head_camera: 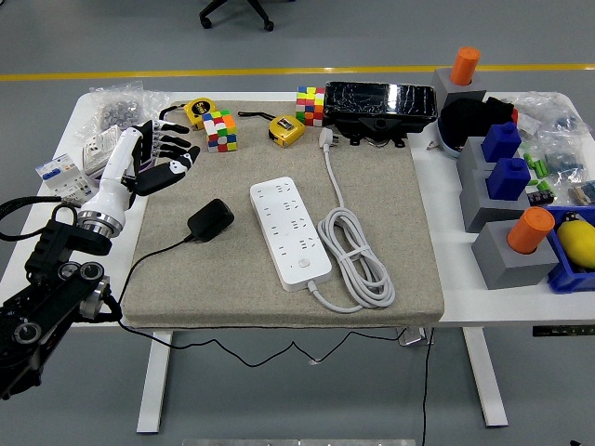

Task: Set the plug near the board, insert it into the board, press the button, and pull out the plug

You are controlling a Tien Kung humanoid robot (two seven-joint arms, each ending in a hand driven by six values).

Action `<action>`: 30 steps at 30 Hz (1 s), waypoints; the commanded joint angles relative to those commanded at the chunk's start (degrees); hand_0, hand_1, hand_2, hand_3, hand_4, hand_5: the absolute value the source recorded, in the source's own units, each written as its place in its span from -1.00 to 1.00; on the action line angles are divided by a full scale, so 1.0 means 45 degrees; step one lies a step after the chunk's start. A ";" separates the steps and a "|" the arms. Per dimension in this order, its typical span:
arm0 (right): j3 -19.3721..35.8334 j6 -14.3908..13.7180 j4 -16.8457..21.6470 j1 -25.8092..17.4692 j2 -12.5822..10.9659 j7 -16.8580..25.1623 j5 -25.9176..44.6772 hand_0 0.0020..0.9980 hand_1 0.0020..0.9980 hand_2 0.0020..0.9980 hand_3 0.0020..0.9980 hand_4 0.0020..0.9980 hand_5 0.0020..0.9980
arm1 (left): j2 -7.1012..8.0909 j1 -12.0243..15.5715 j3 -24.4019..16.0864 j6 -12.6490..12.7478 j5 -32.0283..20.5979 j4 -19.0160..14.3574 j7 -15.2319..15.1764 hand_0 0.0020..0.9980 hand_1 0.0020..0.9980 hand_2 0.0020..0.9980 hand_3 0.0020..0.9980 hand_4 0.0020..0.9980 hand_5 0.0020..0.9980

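Reaching in from the left edge of the table (437, 311), the left hand (158, 160) hangs over the far left corner of the grey mat (390, 200) with its black fingers (174, 141) spread apart, gripping nothing; whether the fingertips brush the mat I cannot tell. Just beyond them lie a yellow tape measure (197, 111) and a colour cube (221, 129). Nearer the mat's left edge sits the black plug (211, 220), flat on the cloth, its thin cable (149, 260) trailing off the front left corner. It is near the white power board (290, 233), which lies lengthwise in the middle of the mat, but not touching it. The board's own white cord (353, 255) is coiled just beside it on the right, running up to its plug by the far edge. Grey blocks with blue and orange pieces (507, 177) crowd the table's right end.
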 joint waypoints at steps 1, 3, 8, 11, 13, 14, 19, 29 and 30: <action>-0.0005 0.0004 -0.0002 0.0004 0.0001 -0.0003 0.0000 0.16 0.27 0.26 0.11 0.79 -0.15 | 0.0003 -0.0002 -0.0001 -0.0001 0.0000 -0.0004 0.0001 0.00 0.04 0.05 0.16 0.51 -0.62; -0.0002 0.0001 -0.0002 0.0005 0.0009 0.0000 0.0001 0.16 0.27 0.26 0.11 0.79 -0.15 | 0.0005 -0.0002 -0.0017 -0.0001 -0.0002 -0.0010 0.0005 0.00 0.04 0.05 0.16 0.51 -0.62; -0.0052 0.0010 -0.0024 -0.0010 -0.0005 -0.0012 0.0012 0.15 0.27 0.26 0.11 0.79 -0.15 | -0.0009 0.0001 -0.0023 -0.0003 -0.0002 -0.0013 0.0007 0.00 0.04 0.05 0.16 0.51 -0.62; -0.0045 0.0006 -0.0066 -0.0033 -0.0008 -0.0013 0.0019 0.15 0.27 0.26 0.11 0.79 -0.15 | -0.0015 -0.0011 0.0016 -0.0011 0.0007 -0.0004 0.0017 0.00 0.04 0.05 0.16 0.51 -0.62; -0.0040 0.0005 -0.0088 -0.0048 -0.0010 -0.0012 0.0025 0.16 0.27 0.26 0.11 0.79 -0.15 | -0.0024 -0.0014 0.0018 -0.0007 -0.0003 -0.0001 0.0008 0.00 0.04 0.05 0.16 0.51 -0.62; -0.0035 0.0004 -0.0089 -0.0054 -0.0009 -0.0011 0.0025 0.16 0.27 0.26 0.11 0.79 -0.15 | -0.0024 -0.0014 0.0015 -0.0006 0.0004 0.0000 0.0008 0.00 0.04 0.05 0.16 0.51 -0.62; 0.0001 0.0005 -0.0050 -0.0079 0.0001 -0.0008 -0.0003 0.16 0.27 0.26 0.11 0.79 -0.15 | -0.0028 0.0023 -0.0017 -0.0001 0.0000 0.0003 0.0003 0.00 0.04 0.05 0.16 0.51 -0.62; 0.0030 0.0006 -0.0025 -0.0082 0.0017 -0.0006 -0.0034 0.16 0.27 0.26 0.11 0.79 -0.15 | -0.0052 0.0043 -0.0018 -0.0002 0.0001 0.0002 0.0013 0.00 0.04 0.05 0.16 0.51 -0.62; 0.0043 0.0003 -0.0031 -0.0085 0.0021 -0.0007 -0.0038 0.16 0.27 0.26 0.11 0.79 -0.15 | -0.0049 0.0042 -0.0011 -0.0002 -0.0002 -0.0001 0.0009 0.00 0.04 0.05 0.16 0.51 -0.62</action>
